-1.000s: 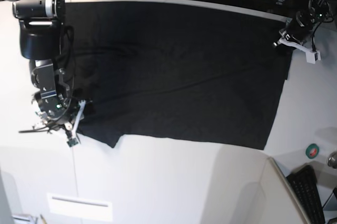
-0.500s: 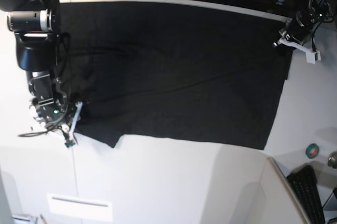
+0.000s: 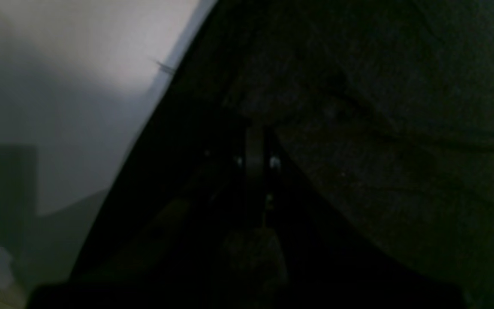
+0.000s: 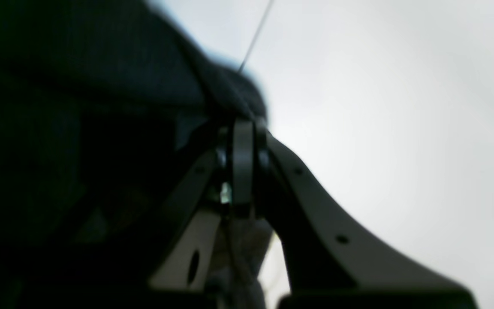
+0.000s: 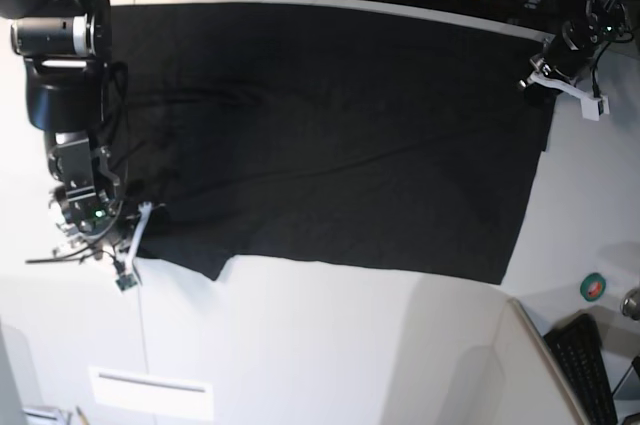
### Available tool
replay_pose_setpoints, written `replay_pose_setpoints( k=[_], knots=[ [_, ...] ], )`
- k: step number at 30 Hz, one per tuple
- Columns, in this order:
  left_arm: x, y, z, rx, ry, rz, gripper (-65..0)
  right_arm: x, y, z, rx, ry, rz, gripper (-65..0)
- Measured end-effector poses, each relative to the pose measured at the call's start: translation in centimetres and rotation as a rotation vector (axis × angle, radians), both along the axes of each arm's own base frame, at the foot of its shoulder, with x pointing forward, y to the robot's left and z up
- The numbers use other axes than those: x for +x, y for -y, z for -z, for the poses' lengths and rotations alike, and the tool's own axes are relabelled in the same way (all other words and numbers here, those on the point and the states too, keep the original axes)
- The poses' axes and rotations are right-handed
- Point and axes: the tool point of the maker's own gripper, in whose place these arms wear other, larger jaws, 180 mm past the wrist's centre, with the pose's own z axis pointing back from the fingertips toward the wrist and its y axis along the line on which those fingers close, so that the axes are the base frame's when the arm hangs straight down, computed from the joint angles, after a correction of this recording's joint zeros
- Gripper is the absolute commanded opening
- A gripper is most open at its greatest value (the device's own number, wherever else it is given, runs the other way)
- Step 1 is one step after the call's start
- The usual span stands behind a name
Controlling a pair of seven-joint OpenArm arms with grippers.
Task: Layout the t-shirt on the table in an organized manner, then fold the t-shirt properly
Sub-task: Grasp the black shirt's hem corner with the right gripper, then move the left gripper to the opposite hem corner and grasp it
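White table (image 5: 320, 345) under black t-shirt (image 5: 340, 135)

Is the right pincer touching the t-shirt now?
Touching. In the right wrist view the right pincer is shut on the t-shirt edge, with black cloth between its tips.

arms: black housings, silver band | fingers (image 4: 195, 240): white (round holes) | green LED

No readable text, label, brand, number or sign in any view.
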Motion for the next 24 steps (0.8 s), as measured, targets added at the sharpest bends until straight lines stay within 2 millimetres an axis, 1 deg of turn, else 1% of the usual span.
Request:
replay_pose_setpoints(
  k=[2,6,10,13,15,16,17,19,20,22,24],
  knots=[
    [0.0,0.0,0.0,0.000,0.001,0.000,-65.0,0.2,0.0,-1.0,-0.013,0.024,0.001,-65.0],
    [0.0,0.0,-0.1,0.002,0.000,0.001,-65.0,0.2,0.4,-1.6,-0.032,0.014,0.017,-65.0],
    [0.0,0.0,-0.4,0.017,-0.012,0.016,-65.0,0.1,0.4,-1.7,-0.035,0.011,0.019,-65.0],
    [-1.1,-0.2,-1.0,0.053,-0.066,0.054,-65.0,-0.4,0.5,-1.2,-0.036,-0.002,0.020,-65.0],
    [-1.9,-0.3,-1.9,0.082,-0.115,0.098,-65.0,-0.9,0.5,-0.8,-0.036,-0.013,0.020,-65.0],
    [-1.8,-0.5,-2.6,0.098,-0.133,0.118,-65.0,-1.0,0.5,-0.7,-0.035,-0.016,0.020,-65.0],
    [-1.4,-0.7,-3.4,0.119,-0.150,0.148,-65.0,-1.0,0.5,-0.7,-0.036,-0.016,0.020,-65.0],
    [0.4,-1.6,-5.6,0.168,-0.136,0.188,-65.0,-0.9,0.4,-0.8,-0.035,-0.012,0.019,-65.0],
    [1.7,-2.1,-6.8,0.187,-0.119,0.199,-62.0,-0.9,0.5,-0.8,-0.036,-0.011,0.019,-65.0],
    [4.4,-3.4,-8.7,0.221,-0.094,0.197,-42.3,-0.8,0.5,-0.9,-0.036,-0.009,0.019,-65.0],
    [7.2,-4.1,-9.8,0.203,-0.060,0.195,-27.6,-0.8,0.4,-1.0,-0.037,-0.007,0.017,-65.0]
  ],
)
